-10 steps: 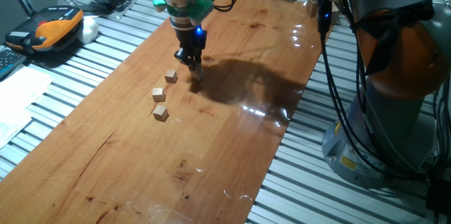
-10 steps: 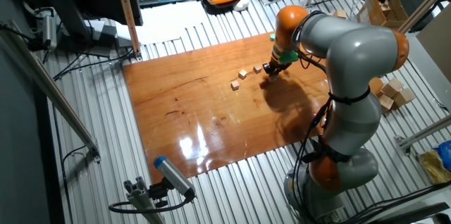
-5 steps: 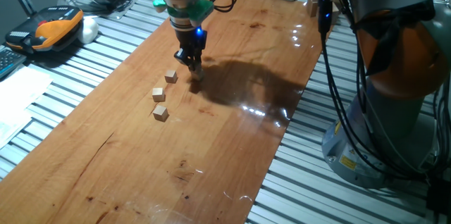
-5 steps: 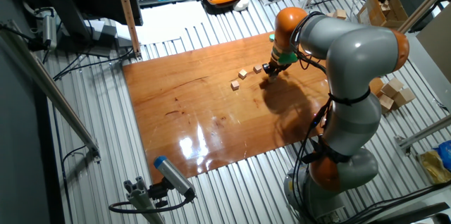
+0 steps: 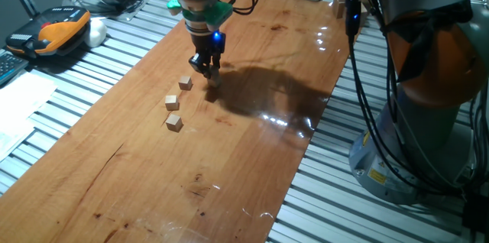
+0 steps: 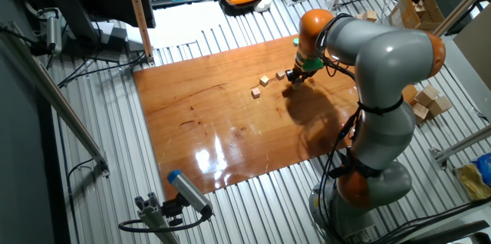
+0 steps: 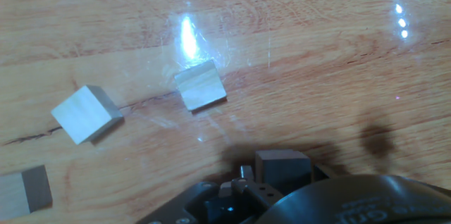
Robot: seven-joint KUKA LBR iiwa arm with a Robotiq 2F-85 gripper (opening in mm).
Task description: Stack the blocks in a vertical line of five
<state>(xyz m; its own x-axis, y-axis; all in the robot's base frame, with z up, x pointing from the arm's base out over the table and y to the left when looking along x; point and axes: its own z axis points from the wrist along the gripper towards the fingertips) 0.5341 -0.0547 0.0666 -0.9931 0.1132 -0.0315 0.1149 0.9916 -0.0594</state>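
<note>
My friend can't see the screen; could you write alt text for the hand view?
Looking down on a glossy wooden table, three small tan cubes lie apart at left: one near centre, one further left, one at the lower-left edge. A fourth block sits beside the dark hand housing below.

Three small cubes of light tan wood lie loose on the tabletop (image 5: 229, 159) in a rough row, each resting flat and apart from the others: the first block (image 5: 185, 83), the middle block (image 5: 172, 102) and the last block (image 5: 174, 122). From the hand view they sit turned at different angles. A further block (image 7: 283, 167) lies close under the hand (image 5: 212, 76), shadowed and partly hidden. A fifth cannot be made out.
</note>
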